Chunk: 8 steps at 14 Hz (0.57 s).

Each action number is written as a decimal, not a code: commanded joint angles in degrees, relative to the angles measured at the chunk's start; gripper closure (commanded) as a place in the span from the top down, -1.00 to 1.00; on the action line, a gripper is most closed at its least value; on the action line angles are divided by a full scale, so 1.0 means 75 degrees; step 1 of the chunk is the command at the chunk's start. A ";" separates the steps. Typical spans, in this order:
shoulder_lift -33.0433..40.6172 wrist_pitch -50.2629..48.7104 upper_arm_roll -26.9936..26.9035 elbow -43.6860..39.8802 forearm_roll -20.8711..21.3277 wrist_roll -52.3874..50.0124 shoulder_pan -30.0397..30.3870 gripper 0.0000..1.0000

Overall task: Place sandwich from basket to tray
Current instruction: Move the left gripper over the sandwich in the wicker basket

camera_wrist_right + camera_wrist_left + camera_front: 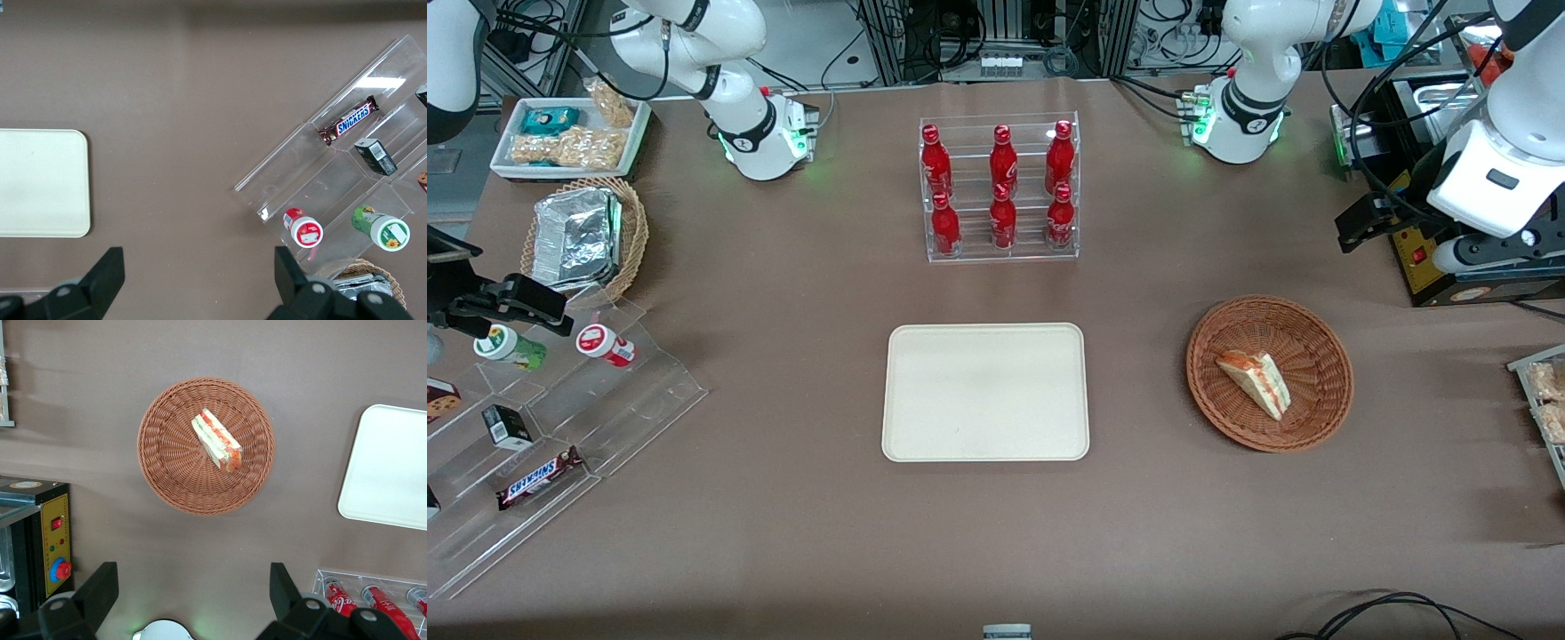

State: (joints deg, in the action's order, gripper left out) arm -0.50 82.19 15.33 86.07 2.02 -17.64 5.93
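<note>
While the sandwich [1256,380] lay on its side inside the basket [1325,391], the left arm's end effector [193,600] hung high above the counter [783,498], well clear of the basket and holding nothing. Its two fingers [100,590] stood wide apart in the left wrist view, with bare brown surface between them. That same view looked straight down on the reddish-brown wicker basket [167,473], where the sandwich [217,441] rested near the middle, its orange-red and pale green layers facing upward. In the front view the end effector [1365,224] showed as a dark shape at the working arm's end of the counter, farther from the front camera than the basket. Beside the basket, toward the parked arm's end, sat the cream tray [985,392], with nothing on it and a strip of bare counter between the two. A clear rack of red bottles [1001,188] stood farther from the front camera than the tray.
</note>
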 commanded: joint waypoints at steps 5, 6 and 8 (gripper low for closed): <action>0.0114 -0.0165 0.0007 0.0020 0.0106 -0.0050 -0.0029 1.00; 0.0079 -0.0165 0.0007 0.0020 0.0106 -0.0097 -0.0029 1.00; 0.0032 -0.0270 0.0019 0.0090 0.0094 -0.0121 -0.0041 1.00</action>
State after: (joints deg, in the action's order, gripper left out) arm -0.45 81.39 15.34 86.24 2.07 -17.65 5.93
